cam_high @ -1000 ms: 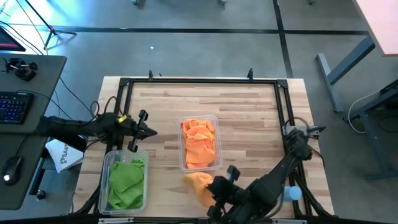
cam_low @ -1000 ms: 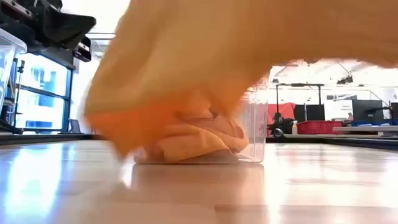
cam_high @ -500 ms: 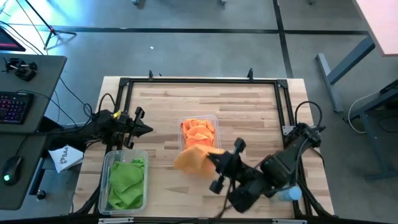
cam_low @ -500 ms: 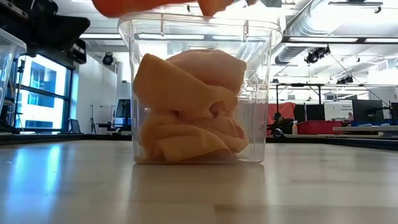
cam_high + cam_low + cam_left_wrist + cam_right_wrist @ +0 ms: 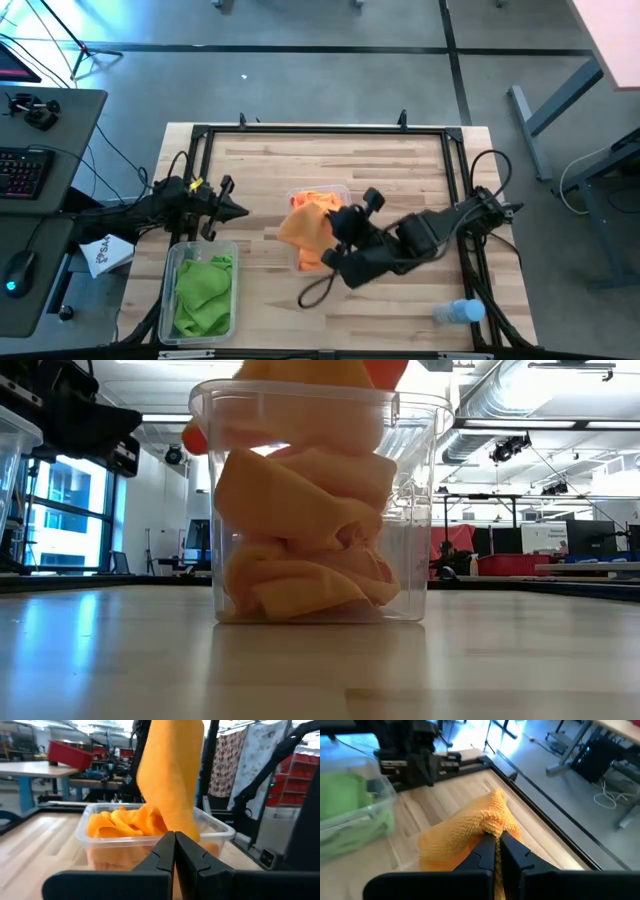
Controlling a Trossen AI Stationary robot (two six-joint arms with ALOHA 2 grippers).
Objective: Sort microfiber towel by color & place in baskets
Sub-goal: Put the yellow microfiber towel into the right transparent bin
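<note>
Your right claw is pinching an orange towel by its top edge, fingers clamped tight on the fabric; right wrist view is showing the cloth bunched between the two dark fingers. Towel is hanging over the near end of the centre basket, its lower part draping down onto the pile of orange towels already inside. Low view: the hanging cloth is meeting the top of the pile w/in the clear walls, and the stack is standing up to about rim level.

Your left claw is hovering over the worktop just left of the orange basket, fingers pressed together, holding nothing. From the left wrist view, its closed fingers are pointing at that basket, w/ the dangling orange towel right in front.

Second basket is sitting at the front-left of the worktop, filled w/ green towels; it's also showing in the right wrist view.

A clear bottle w/ blue cap is lying near the front-right corner. A black cable is looping in the air from the right arm.
</note>
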